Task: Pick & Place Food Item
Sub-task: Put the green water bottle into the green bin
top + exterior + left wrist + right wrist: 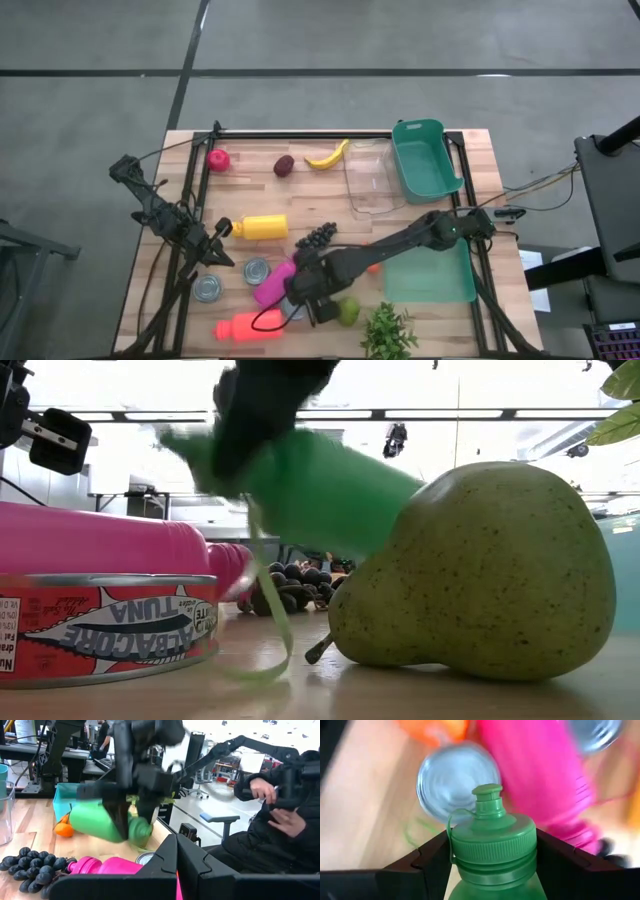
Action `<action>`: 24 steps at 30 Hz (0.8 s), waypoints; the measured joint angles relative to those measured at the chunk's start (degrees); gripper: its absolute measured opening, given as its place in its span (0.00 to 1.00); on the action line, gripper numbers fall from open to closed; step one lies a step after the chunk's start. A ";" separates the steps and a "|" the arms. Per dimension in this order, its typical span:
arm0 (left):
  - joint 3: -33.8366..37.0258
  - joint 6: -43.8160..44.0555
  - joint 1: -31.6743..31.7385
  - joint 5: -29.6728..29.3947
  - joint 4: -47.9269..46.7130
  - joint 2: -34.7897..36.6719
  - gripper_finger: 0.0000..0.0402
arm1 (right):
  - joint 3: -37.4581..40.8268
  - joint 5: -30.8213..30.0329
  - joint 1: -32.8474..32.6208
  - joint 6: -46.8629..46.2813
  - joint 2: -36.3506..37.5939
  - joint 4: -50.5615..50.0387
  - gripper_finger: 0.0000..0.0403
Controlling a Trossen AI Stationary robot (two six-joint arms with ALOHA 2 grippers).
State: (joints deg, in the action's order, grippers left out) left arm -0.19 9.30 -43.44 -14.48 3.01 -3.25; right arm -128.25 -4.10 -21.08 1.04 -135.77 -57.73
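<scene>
Tuna can (105, 625) label reads "ALBACORE TUNA", beside pear (480, 575).

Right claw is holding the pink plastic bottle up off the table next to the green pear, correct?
Not quite: the right claw is shut on the green plastic bottle, lifted beside the green pear. The right wrist view shows its green cap between the fingers; the pink plastic bottle lies on the table.
</scene>
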 joint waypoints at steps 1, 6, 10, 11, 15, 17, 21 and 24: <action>0.00 0.02 0.02 0.00 0.00 0.00 0.00 | 0.02 -0.41 0.00 0.51 0.90 1.37 0.58; 0.00 0.02 0.01 0.00 0.00 0.00 0.00 | 0.20 -1.49 0.17 1.40 4.90 10.25 0.58; 0.00 0.02 0.01 0.01 0.00 0.00 0.00 | 1.18 -2.10 0.20 2.01 7.90 14.16 0.58; 0.00 0.02 0.02 0.00 0.02 0.00 0.00 | 1.52 -2.12 0.20 1.96 8.59 14.62 0.58; 0.00 0.02 0.02 0.02 -0.02 0.02 0.00 | 3.74 -3.78 0.12 1.85 11.81 16.45 0.55; 0.00 0.01 0.02 0.00 0.00 0.02 0.00 | 6.06 -4.71 0.11 2.41 13.47 18.63 0.53; 0.00 0.01 0.00 0.01 0.00 0.02 0.00 | 14.43 -5.21 0.15 2.32 18.56 27.06 0.54; 0.00 0.01 0.02 0.00 0.00 0.02 0.00 | 23.28 -6.42 0.13 2.38 23.28 34.32 0.59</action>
State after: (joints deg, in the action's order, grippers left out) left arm -0.19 9.32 -43.42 -14.48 3.01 -3.22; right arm -104.96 -10.52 -20.95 3.42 -112.49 -23.40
